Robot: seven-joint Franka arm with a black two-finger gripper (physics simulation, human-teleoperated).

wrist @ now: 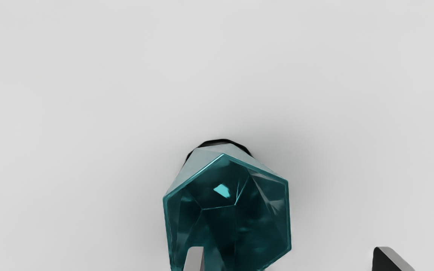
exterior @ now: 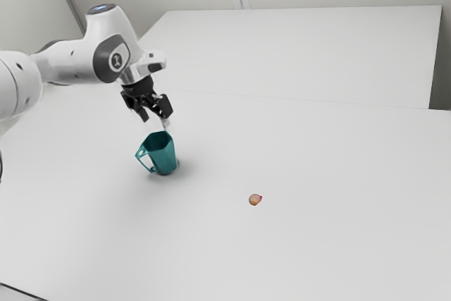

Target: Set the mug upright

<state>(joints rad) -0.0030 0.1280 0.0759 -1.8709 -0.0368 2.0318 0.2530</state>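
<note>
Gripper (exterior: 156, 120) spread, mug (wrist: 258, 226) (partly hidden)

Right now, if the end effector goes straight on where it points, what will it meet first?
Probably the mug, which stands below the open end effector; the gap between them is unclear.

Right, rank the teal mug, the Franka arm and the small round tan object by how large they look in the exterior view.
1. Franka arm
2. Teal mug
3. Small round tan object

Nothing legible: the round mark (exterior: 117, 60) on the arm (exterior: 67, 63) is too small
</note>
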